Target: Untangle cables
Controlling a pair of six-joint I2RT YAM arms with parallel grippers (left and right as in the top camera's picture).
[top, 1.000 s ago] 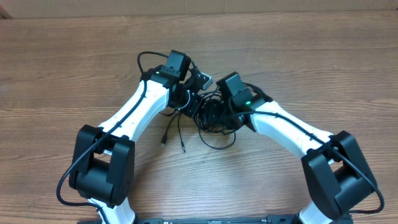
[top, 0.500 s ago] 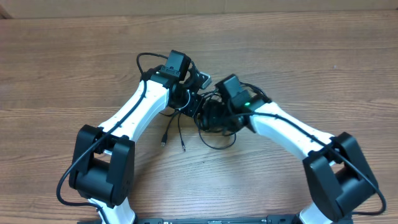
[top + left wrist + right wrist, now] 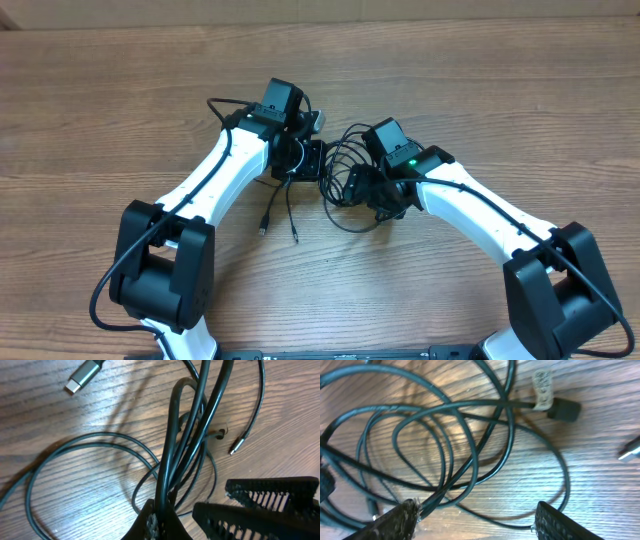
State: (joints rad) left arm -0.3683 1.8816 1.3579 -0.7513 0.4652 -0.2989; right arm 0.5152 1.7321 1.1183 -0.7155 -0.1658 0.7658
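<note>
The right tool (image 3: 477, 512) has opened wide, holding nothing, and drawn away from the left tool (image 3: 159, 521), which stays clamped on a bunch of the cables (image 3: 172, 435). Their loops lie slack on the bench (image 3: 120, 100) just beside the left tool, probably ready for regrasping.

A wooden counter (image 3: 100, 100) is filling almost the whole overhead view, with its brown grain running from side to side. Light is coming from above. Just ahead of the left fingers (image 3: 260, 510) and of the right fingers (image 3: 560, 522), the wood is shining in bright patches, and soft shadows are lying on it beside them. Far beyond both, a paler beige strip (image 3: 300, 8) is running along the counter's far edge. I cannot tell whether it is a wall or another surface.
</note>
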